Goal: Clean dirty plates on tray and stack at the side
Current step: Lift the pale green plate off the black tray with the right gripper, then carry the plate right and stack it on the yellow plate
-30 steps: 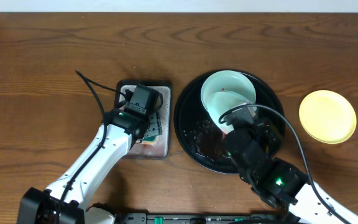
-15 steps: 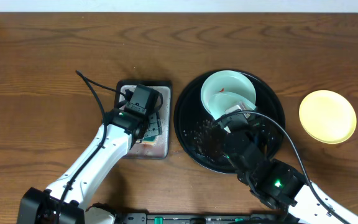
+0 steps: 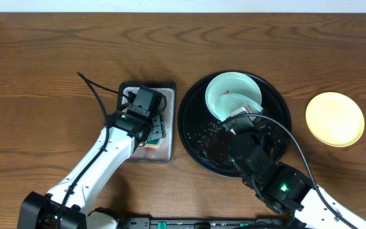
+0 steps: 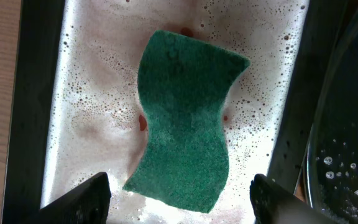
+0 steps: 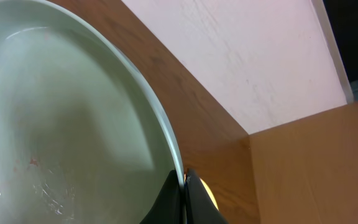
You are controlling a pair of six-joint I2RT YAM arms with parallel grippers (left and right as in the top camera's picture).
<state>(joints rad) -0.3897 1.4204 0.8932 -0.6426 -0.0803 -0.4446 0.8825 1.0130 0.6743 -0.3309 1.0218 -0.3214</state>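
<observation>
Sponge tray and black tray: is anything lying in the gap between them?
Nothing. The overhead view shows only a narrow strip of bare wooden table between the grey sponge tray and the black tray.

We find open wood on the table (image 3: 43,51) along the top of the overhead frame and down its left side. In the middle, the grey tray (image 3: 169,114) and black tray (image 3: 192,121) leave only a thin strip between them. The left arm (image 3: 103,159) covers the grey tray. The right arm (image 3: 265,172) and the tilted mint plate (image 3: 230,92) block the black one. A passable gap separates it from the yellow plate (image 3: 335,119) at right.
</observation>
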